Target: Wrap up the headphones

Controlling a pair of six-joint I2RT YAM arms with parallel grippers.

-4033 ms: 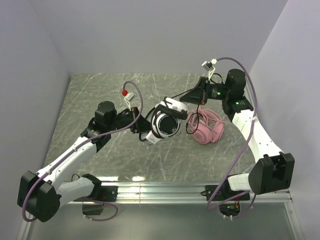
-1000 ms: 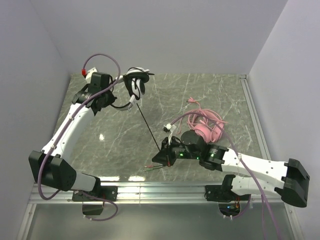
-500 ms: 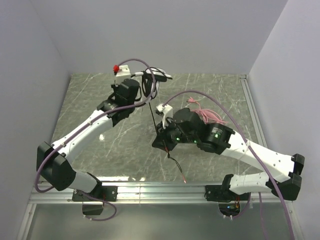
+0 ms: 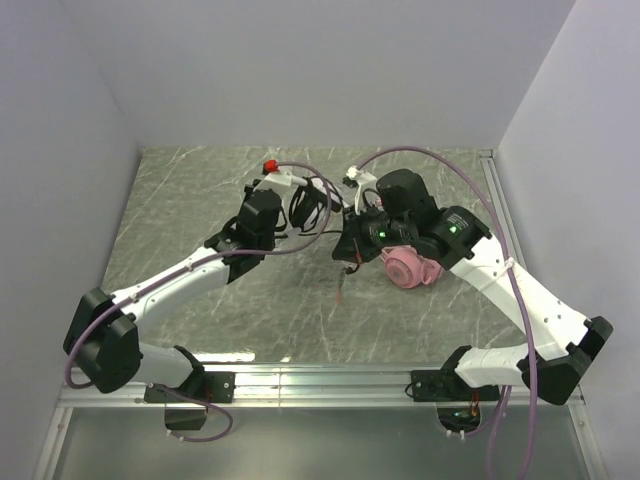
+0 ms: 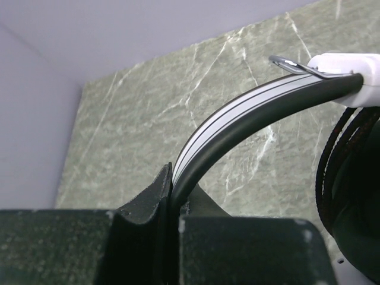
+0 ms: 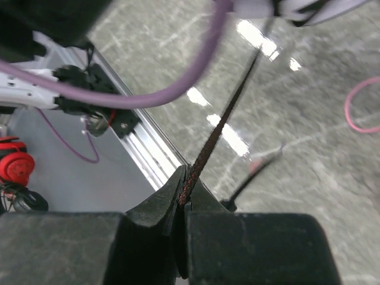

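Note:
The black-and-white headphones (image 4: 310, 204) hang above the table's middle, held by my left gripper (image 4: 289, 210). In the left wrist view the jaws (image 5: 173, 191) are shut on the striped headband (image 5: 249, 113), and turns of black cable (image 5: 343, 160) lie round the earcup at right. My right gripper (image 4: 351, 246) is right beside the headset, shut on the black braided cable (image 6: 221, 132) at its fingertips (image 6: 185, 199). The cable's free end (image 4: 340, 288) dangles below. The pink headphones (image 4: 409, 267) lie on the table under my right arm, with part of their pink cable (image 6: 361, 107) showing.
The marble table (image 4: 200, 190) is walled at the back and both sides. A metal rail (image 4: 320, 378) runs along the near edge. Purple harness cables (image 4: 420, 155) loop over both arms.
My left gripper has carried the headset from the far side towards the middle. My right gripper has risen from near the front edge to beside the headset, and the cable span between them has shortened.

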